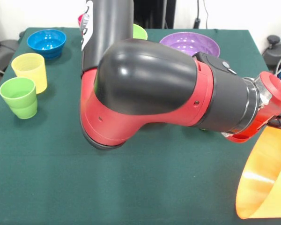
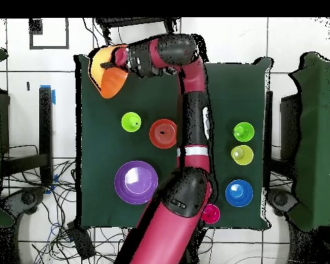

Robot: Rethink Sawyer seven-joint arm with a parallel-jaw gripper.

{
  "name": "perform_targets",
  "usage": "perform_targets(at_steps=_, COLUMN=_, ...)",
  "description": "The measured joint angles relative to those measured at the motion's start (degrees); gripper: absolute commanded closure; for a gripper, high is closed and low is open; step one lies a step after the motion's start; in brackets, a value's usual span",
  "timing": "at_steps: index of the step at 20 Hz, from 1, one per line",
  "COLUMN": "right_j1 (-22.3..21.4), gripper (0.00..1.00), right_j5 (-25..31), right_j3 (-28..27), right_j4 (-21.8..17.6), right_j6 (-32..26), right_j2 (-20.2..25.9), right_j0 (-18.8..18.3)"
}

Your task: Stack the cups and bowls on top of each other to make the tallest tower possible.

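Orange bowl (image 1: 267, 180) cut off, claw hidden

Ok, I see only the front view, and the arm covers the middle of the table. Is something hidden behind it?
Observer: Yes, a red-orange bowl sits there, opening up, beside the lime cup.
Operator: And where over the table is the big orange bowl?
Observer: It hangs tilted at the claw, over a corner of the table, far from the other bowls.

Tilted orange bowl (image 1: 267, 180) aloft; other cups (image 1: 24, 83) upright.
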Motion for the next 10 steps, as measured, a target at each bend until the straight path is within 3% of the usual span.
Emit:
perform_targets(at_steps=5, right_j1=0.58, gripper=1.0, right_j5=2.37, right_j3=-0.55, right_j4=-0.18, right_j6=0.0, right_j2=1.08, right_j0=0.04)
perform_targets(at_steps=10, right_j1=1.44, gripper=1.0, right_j5=8.72, right_j3=-1.95, right_j4=-1.73, right_j6=0.0, right_j2=3.94, right_j0=0.0)
